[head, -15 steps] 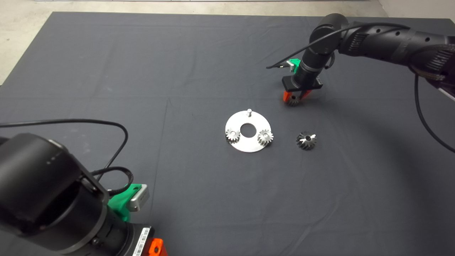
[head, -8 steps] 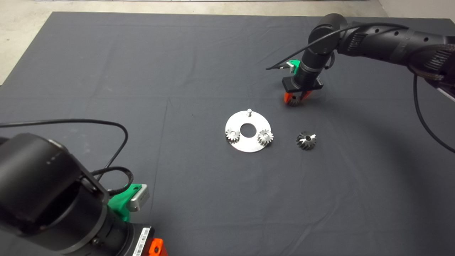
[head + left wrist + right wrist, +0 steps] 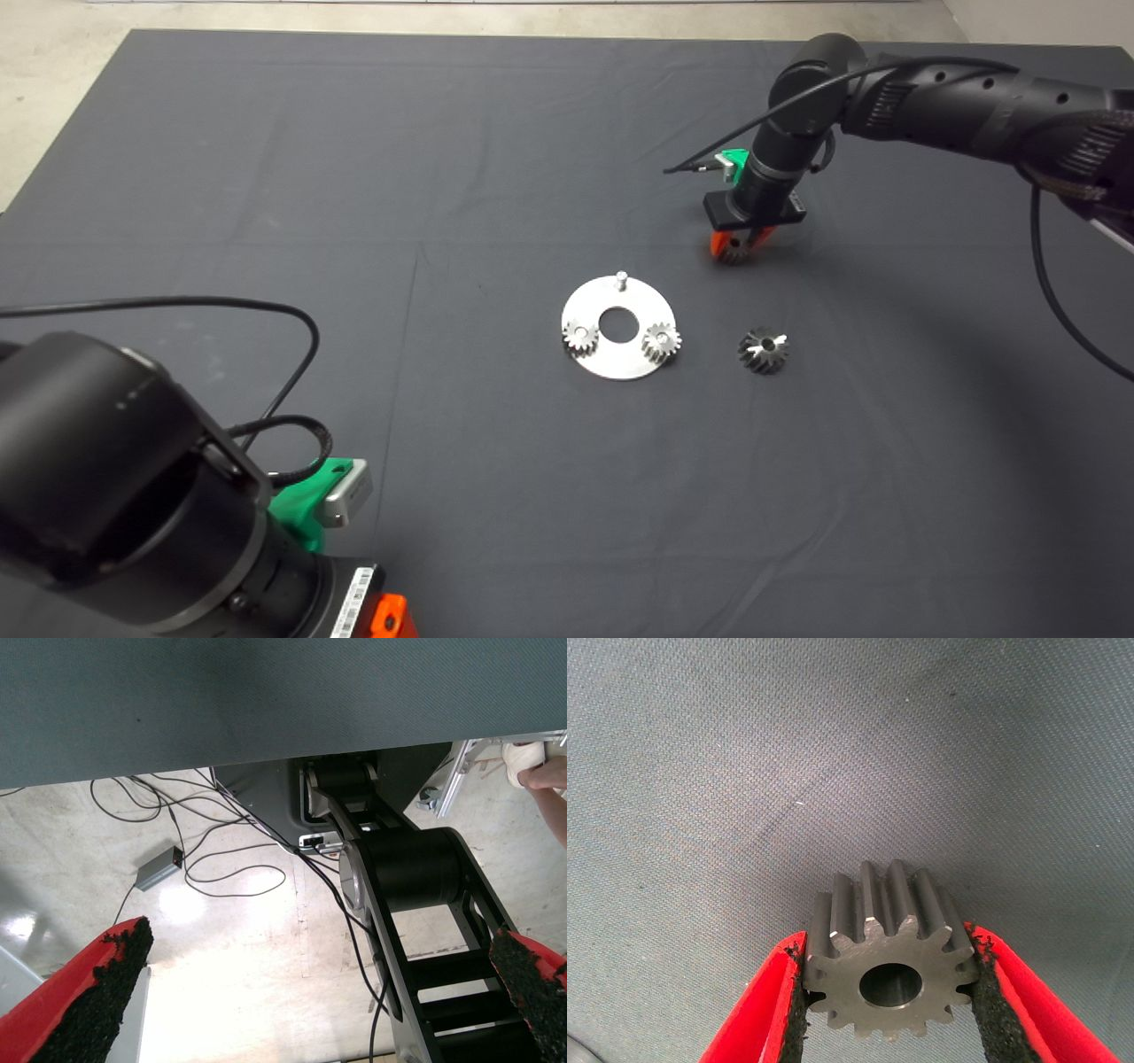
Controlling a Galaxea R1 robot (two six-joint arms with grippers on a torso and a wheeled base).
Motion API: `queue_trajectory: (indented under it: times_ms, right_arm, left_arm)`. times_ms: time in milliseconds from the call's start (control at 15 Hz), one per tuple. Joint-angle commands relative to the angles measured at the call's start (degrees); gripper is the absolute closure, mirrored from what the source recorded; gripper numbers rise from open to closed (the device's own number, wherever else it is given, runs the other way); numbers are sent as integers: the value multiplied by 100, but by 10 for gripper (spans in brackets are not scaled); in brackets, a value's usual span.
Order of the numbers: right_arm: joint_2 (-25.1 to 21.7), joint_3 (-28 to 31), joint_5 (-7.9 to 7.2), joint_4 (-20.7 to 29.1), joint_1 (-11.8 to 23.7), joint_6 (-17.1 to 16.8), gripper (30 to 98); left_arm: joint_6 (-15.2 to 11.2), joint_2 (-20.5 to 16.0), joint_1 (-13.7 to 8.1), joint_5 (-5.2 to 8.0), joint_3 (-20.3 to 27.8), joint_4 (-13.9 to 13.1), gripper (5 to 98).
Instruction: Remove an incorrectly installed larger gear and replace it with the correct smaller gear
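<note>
My right gripper [image 3: 733, 247] is shut on a smaller gear [image 3: 890, 979], a short grey spur gear with a flat face and a plain round hole. It holds the gear low over the mat, beyond and to the right of the round steel plate [image 3: 611, 365]. The black pads [image 3: 990, 1010] press on the gear's teeth from both sides. The larger gear [image 3: 763, 349], with bright star-like cuts on top, lies on the mat just right of the plate. On the plate sit two small gears [image 3: 578, 335] [image 3: 661, 340], and a bare pin [image 3: 622, 280] stands at its far edge. My left gripper [image 3: 323, 952] is open and parked at the lower left.
The dark mat [image 3: 354, 177] covers the table. The left wrist view shows the floor beyond the mat with cables [image 3: 221, 873], a small grey box [image 3: 159, 870], the robot's base and a person's foot and lower leg.
The right gripper with the smaller gear has stayed almost in place in the head view. The plate, its gears, the larger gear and the left arm have not moved.
</note>
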Motion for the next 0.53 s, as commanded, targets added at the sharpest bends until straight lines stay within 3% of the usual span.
queue_trajectory:
  times_ms: [0, 267, 467]
  right_arm:
    - [-2, 45, -47, 80, 137, 30, 855]
    - [55, 263, -116, 80, 172, 21, 866]
    - [400, 405, -520, 62, 324, -5, 866]
  left_arm:
    - [-19, 0, -26, -18, 68, -108, 55]
    - [-19, 0, -26, -18, 68, -108, 55]
    - [-19, 0, -26, -18, 68, -108, 55]
